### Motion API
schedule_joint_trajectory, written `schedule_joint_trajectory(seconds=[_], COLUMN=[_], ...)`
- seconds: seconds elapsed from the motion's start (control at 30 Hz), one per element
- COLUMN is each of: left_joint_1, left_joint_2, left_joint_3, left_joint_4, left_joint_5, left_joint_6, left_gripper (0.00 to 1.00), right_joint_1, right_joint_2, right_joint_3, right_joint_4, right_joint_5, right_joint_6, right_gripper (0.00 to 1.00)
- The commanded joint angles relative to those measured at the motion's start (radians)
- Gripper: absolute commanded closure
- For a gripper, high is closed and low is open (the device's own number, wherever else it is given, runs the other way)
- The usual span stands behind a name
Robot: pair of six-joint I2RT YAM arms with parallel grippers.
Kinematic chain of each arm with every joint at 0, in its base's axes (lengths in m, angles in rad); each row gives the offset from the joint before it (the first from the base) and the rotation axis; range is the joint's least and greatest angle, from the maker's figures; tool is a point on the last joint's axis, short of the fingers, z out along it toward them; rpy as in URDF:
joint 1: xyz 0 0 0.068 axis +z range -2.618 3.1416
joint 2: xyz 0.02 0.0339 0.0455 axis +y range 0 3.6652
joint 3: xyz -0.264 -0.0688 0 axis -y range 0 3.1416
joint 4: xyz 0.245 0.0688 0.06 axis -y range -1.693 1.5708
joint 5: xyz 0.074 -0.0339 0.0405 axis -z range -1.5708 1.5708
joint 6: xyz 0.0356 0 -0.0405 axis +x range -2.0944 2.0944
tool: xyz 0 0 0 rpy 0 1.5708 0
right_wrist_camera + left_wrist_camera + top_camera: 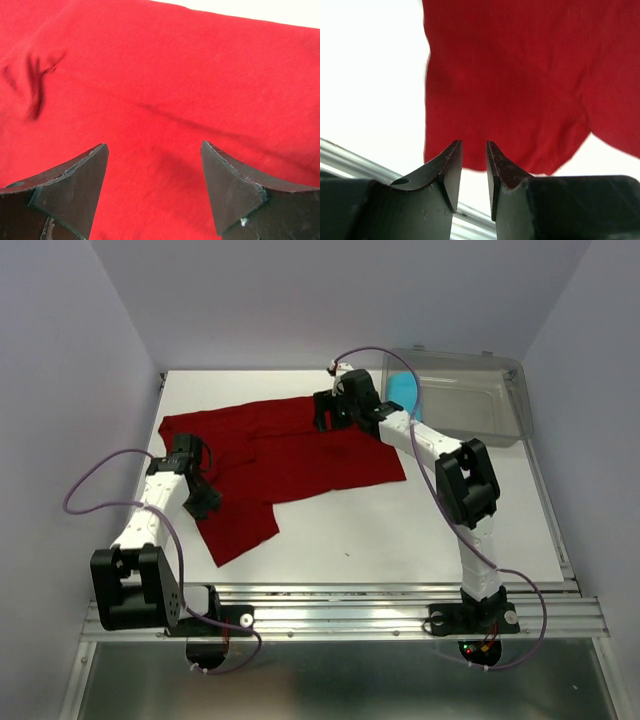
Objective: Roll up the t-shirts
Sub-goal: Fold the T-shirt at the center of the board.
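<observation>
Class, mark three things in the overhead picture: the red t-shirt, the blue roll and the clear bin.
red t-shirt (300,455), top view, middle of the spread cloth.
blue roll (405,390), top view, visible cyan patch inside the bin.
clear bin (478,410), top view, bare floor.

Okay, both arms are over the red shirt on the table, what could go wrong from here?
1. The right gripper is wide open over flat cloth of the red shirt; closing there may slip off or catch only one layer.
2. The crease beside it could get rolled in, leaving a lumpy roll.
3. The left gripper is barely open near the shirt's edge, so it may miss the hem and the roll could skew.
</observation>
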State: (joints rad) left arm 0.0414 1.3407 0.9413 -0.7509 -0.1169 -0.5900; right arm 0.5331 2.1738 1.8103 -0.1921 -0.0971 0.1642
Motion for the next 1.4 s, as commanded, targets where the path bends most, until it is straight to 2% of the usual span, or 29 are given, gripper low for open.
schedule_joint_trajectory(seconds=[0.0, 0.13, 0.23, 0.43, 0.5, 0.83, 1.17, 1.37], left_joint_1=[-0.035, -0.035, -0.035, -0.035, -0.066, -0.080, -0.112, -0.113], left_joint_2=[-0.138, -0.147, -0.129, -0.124, -0.103, 0.028, 0.054, -0.012], left_joint_3=[-0.025, -0.035, -0.067, -0.137, -0.136, -0.170, -0.150, -0.128], left_joint_4=[-0.120, -0.159, -0.168, -0.189, -0.191, -0.070, -0.038, 0.028], left_joint_5=[0.043, -0.041, -0.021, -0.033, -0.020, -0.007, 0.011, 0.069], left_joint_6=[-0.152, -0.148, -0.120, -0.065, -0.050, -0.067, -0.073, -0.034], left_gripper=[0.62, 0.58, 0.57, 0.57, 0.57, 0.59, 0.62, 0.62], right_joint_1=[0.008, 0.008, 0.027, 0.062, 0.073, 0.082, 0.082, 0.103], right_joint_2=[-0.084, -0.129, -0.164, -0.212, -0.221, -0.246, -0.266, -0.304], right_joint_3=[-0.080, -0.117, -0.178, -0.256, -0.269, -0.312, -0.318, -0.348], right_joint_4=[0.052, 0.057, 0.072, 0.102, 0.109, 0.131, 0.125, 0.114], right_joint_5=[-0.013, -0.035, -0.105, -0.116, -0.122, -0.122, -0.113, -0.145], right_joint_6=[0.037, 0.063, 0.092, 0.116, 0.135, 0.153, 0.156, 0.150], right_gripper=[0.19, 0.19, 0.19, 0.20, 0.19, 0.19, 0.19, 0.19])
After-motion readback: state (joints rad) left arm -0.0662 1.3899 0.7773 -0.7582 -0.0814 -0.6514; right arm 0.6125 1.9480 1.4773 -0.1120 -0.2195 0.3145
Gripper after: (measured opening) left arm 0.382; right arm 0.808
